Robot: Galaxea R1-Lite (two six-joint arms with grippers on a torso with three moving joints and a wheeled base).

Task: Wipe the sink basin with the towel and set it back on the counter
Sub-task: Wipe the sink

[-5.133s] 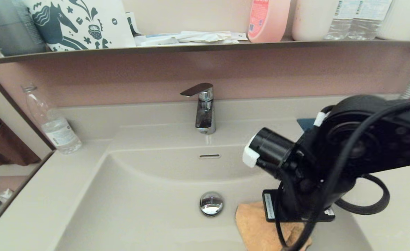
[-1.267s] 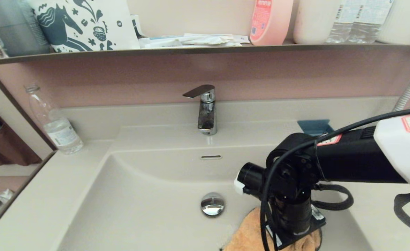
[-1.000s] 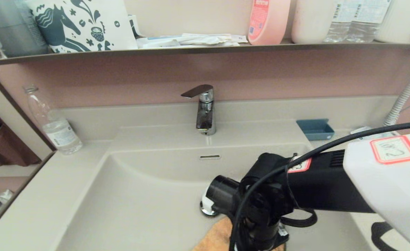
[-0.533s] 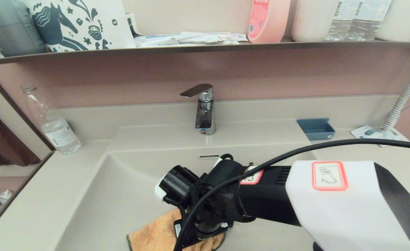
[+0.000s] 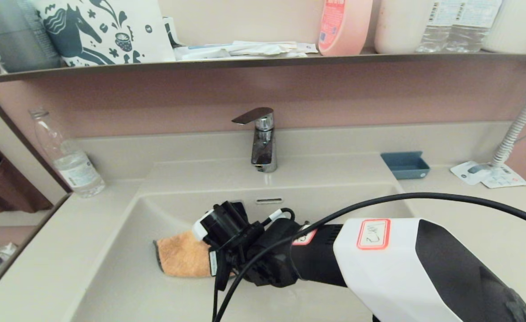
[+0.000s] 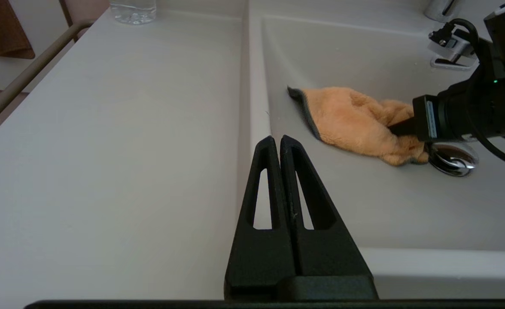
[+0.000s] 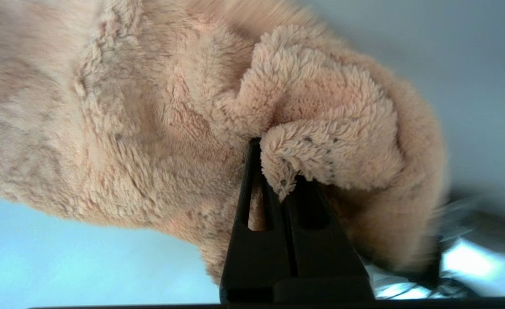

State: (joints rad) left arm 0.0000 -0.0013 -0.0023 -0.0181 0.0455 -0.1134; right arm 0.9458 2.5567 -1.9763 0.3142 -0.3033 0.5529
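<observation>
The orange-peach towel (image 5: 180,258) lies bunched on the floor of the beige sink basin (image 5: 124,290), left of centre. My right gripper (image 7: 269,148) is shut on a fold of the towel (image 7: 158,111) and presses it against the basin. In the left wrist view its finger (image 6: 400,128) is buried in the towel (image 6: 351,120), just beside the chrome drain plug (image 6: 452,156). In the head view my right arm hides the plug. My left gripper (image 6: 278,141) is shut and empty, hovering over the counter (image 6: 106,150) at the basin's left rim.
The chrome faucet (image 5: 261,143) stands behind the basin, above the overflow slot (image 5: 269,201). A clear water bottle (image 5: 68,161) is at the counter's back left. A blue dish (image 5: 405,164) and a leaflet (image 5: 486,173) sit at the back right. The upper shelf holds bottles.
My right arm has swept the towel leftward across the basin floor, from the right front past the drain to the left side. The left gripper shows no change.
</observation>
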